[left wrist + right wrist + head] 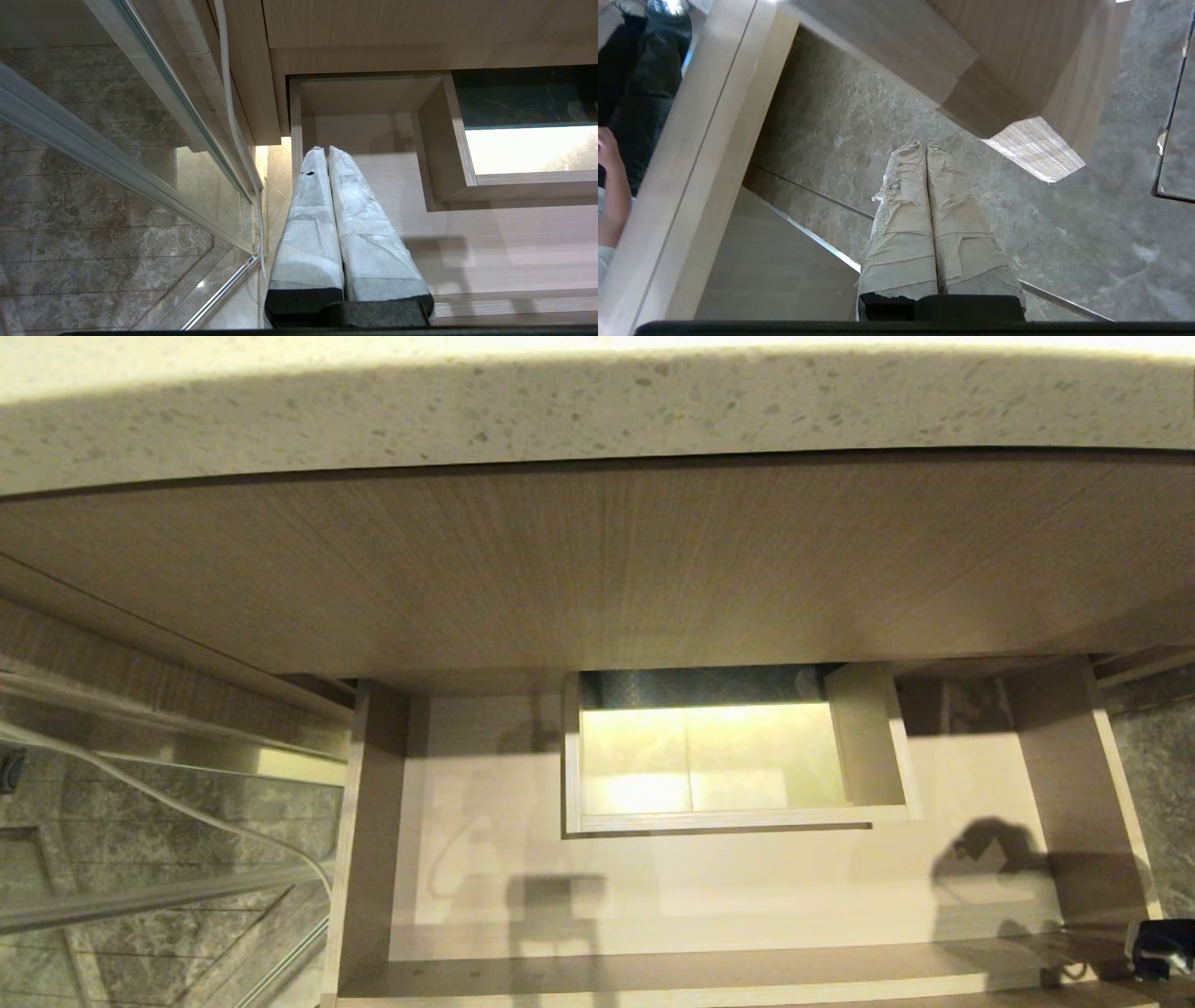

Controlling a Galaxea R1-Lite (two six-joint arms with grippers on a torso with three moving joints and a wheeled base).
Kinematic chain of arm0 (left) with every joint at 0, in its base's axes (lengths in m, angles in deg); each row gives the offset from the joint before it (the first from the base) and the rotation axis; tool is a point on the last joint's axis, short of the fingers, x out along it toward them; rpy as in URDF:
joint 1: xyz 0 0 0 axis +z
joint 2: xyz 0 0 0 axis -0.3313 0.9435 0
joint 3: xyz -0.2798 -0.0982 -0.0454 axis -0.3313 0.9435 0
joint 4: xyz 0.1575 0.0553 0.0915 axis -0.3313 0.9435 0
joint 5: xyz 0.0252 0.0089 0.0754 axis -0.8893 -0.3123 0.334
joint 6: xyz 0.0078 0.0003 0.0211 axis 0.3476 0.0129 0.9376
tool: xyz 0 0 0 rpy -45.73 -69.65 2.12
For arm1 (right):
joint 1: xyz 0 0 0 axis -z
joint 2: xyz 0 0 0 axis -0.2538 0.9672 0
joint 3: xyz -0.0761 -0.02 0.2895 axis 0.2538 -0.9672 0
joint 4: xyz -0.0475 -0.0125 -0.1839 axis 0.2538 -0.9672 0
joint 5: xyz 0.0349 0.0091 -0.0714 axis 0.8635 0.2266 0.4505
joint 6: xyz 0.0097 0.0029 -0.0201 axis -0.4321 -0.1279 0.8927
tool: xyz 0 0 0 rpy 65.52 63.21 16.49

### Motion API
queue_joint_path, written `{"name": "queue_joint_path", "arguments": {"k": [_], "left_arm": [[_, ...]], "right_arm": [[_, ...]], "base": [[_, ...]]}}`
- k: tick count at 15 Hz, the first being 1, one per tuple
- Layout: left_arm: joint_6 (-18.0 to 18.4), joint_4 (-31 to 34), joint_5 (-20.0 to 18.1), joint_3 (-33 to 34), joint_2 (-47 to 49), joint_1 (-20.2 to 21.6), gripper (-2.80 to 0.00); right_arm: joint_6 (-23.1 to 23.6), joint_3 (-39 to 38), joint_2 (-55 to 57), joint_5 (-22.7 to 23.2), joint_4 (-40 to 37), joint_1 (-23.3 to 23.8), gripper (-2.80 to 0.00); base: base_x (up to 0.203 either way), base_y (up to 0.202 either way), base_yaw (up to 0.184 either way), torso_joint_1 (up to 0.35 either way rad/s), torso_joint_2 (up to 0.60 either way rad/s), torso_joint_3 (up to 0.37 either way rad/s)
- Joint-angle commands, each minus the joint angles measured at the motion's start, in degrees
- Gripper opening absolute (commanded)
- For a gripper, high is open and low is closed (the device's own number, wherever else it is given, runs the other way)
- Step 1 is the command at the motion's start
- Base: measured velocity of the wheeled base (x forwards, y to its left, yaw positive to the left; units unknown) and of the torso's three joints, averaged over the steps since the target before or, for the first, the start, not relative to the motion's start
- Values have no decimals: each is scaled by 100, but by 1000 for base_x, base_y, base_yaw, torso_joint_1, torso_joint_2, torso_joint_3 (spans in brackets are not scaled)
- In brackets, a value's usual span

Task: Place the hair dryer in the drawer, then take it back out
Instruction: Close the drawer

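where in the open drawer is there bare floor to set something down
The wide pale wood-grain drawer shows bare floor left of the boxed rectangular cut-out, up to its left wall, and along the strip between the cut-out and the low front. Right of the cut-out is narrower, shadowed floor. The cut-out blocks the middle. No hair dryer shows.

The drawer (523, 896) stands pulled out beneath the speckled countertop (597, 420), its pale wood-grain floor bare but for shadows. A boxed cut-out (738, 821) sits in the middle of it, open to a bright surface below. The drawer's low front (653, 980) runs along the near edge, side walls to left and right, grey marble floor tiles (112, 840) beyond on both sides.
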Motion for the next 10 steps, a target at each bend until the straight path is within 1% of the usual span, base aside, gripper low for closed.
{"name": "queue_joint_path", "arguments": {"k": [1, 4, 8, 9, 10], "left_arm": [[-2, -8, 1, 229, 0, 1, -280], [-2, -8, 1, 229, 0, 1, -280], [-2, -8, 1, 229, 0, 1, -280], [-2, -8, 1, 229, 0, 1, -280], [-2, -8, 1, 229, 0, 1, -280]], "right_arm": [[61, -15, 28, -48, 1, 11, -280], [-9, 64, 160, -50, 63, 4, -280], [-42, 170, 287, 87, 63, 38, -280], [-73, 170, 326, 87, 63, 47, -280], [-199, 170, 354, 89, 51, 47, -280]], "base": [[0, 0, 0, 0, 0, 0], [0, 0, 0, 0, 0, 0], [0, 0, 0, 0, 0, 0], [0, 0, 0, 0, 0, 0], [0, 0, 0, 0, 0, 0]]}}
